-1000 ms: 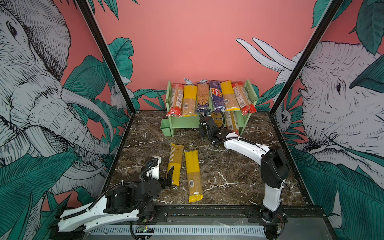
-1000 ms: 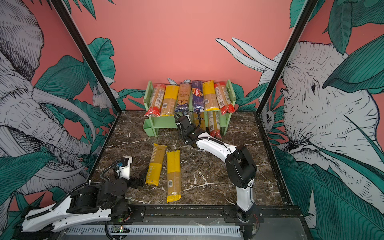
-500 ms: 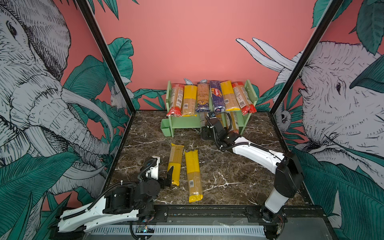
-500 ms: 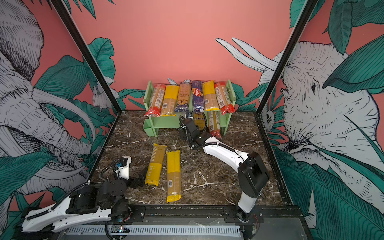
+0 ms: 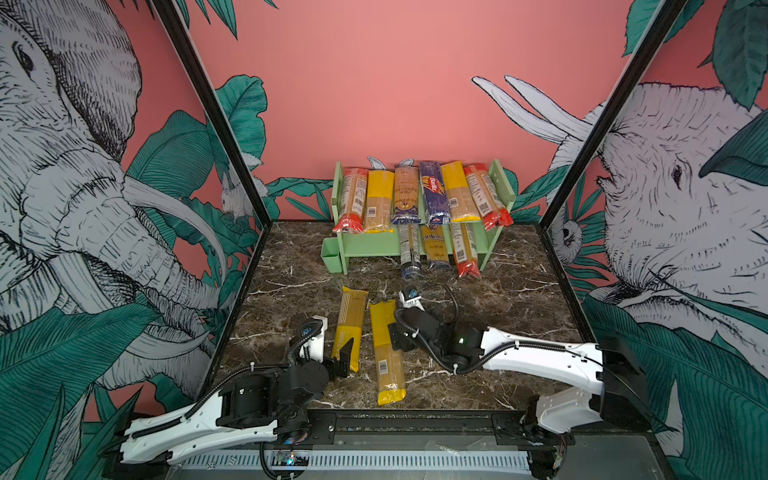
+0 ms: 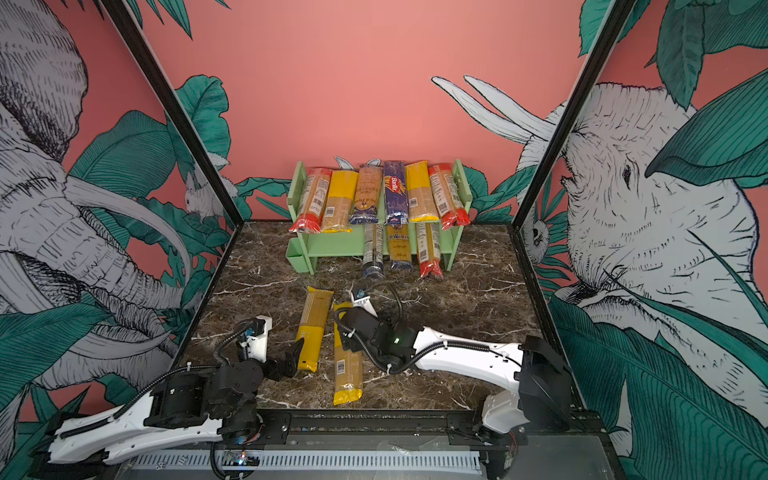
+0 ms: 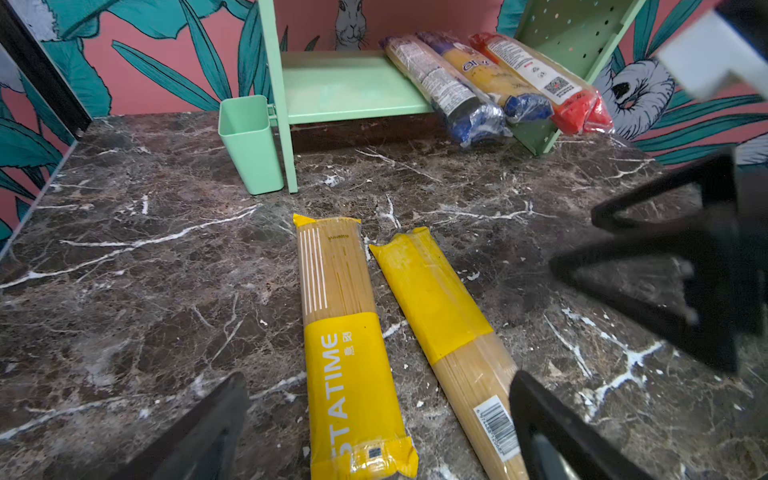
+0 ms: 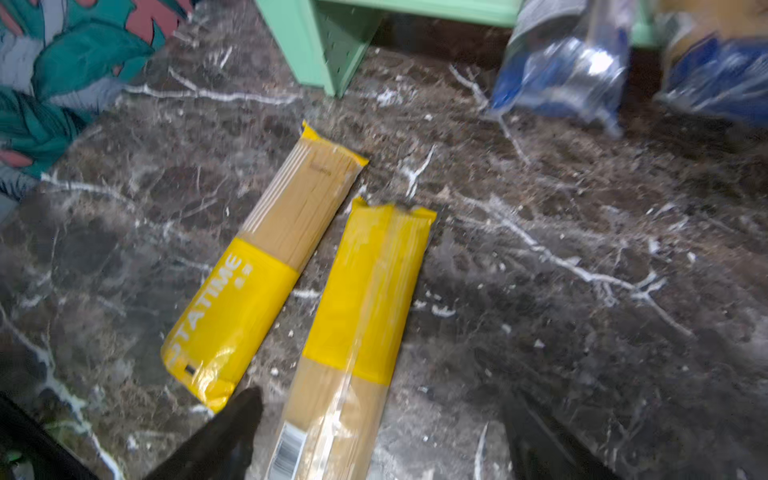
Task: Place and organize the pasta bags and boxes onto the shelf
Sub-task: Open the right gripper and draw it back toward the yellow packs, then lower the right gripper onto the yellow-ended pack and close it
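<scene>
In the right wrist view the two blue-ended packets point(image 8: 561, 75) are blurred and the shelf point(image 8: 328, 45) is cut off by the edge; their print cannot be read.

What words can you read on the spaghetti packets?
"STATIME": yellow-banded packet on the table.
"Barilla": dark blue packet, top board of the shelf.
"ankara", roughly: blue-ended yellow packet, lower board.
Barcode label digits and small print: too small to read.

The shelf point(image 5: 370, 248) is pale green, the table point(image 5: 291, 286) white-veined dark brown, 2 packets point(image 5: 348, 328) yellow-and-tan.
</scene>
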Robot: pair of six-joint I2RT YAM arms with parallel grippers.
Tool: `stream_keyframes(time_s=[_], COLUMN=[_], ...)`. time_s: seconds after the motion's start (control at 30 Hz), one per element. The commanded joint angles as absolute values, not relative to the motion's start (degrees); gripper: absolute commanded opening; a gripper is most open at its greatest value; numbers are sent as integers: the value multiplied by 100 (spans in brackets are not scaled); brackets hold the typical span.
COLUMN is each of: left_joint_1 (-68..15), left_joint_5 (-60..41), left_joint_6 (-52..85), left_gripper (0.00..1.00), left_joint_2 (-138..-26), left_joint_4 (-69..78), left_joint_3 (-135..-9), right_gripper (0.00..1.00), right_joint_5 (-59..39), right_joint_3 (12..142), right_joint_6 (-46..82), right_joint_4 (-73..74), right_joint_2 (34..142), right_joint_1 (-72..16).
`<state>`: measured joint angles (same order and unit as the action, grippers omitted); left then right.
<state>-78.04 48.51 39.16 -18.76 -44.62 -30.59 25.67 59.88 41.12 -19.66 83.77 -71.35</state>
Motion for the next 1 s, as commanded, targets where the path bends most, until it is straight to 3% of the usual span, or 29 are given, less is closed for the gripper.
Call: stream_keyframes(time_s=[0.0,0.2,0.47,0.7,0.97], left_joint_1=[-7825,-7824,-7823,-7825,-7822], left_joint_5=[4616,4338,4400,4543,4570], left_joint_6=[4258,4606,5115,5097,5045], left_gripper=[98,98,98,98,98], left_joint_2=[-2023,-2147,-1364,-1035,-1226], left_joint_4=[-4311,-4202,-4791,-5270,-5260], left_joint_3=[-2858,-2485,-2366,-2646,-2776], right_gripper=[99,99,99,99,99], right_joint_5=[3044,3234,3284,3586,3805], right_joint_3=[5904,6143,5894,6084,5653], right_joint_6=[5041,5795,6650,7057,7060], right_joint_4=[-2234,-2592,-2033,-2003,-1752], right_joint_2=[8683,9329,10105,10852,10662], right_joint_1=[-7628,-8518,-9267,-9491,-9369])
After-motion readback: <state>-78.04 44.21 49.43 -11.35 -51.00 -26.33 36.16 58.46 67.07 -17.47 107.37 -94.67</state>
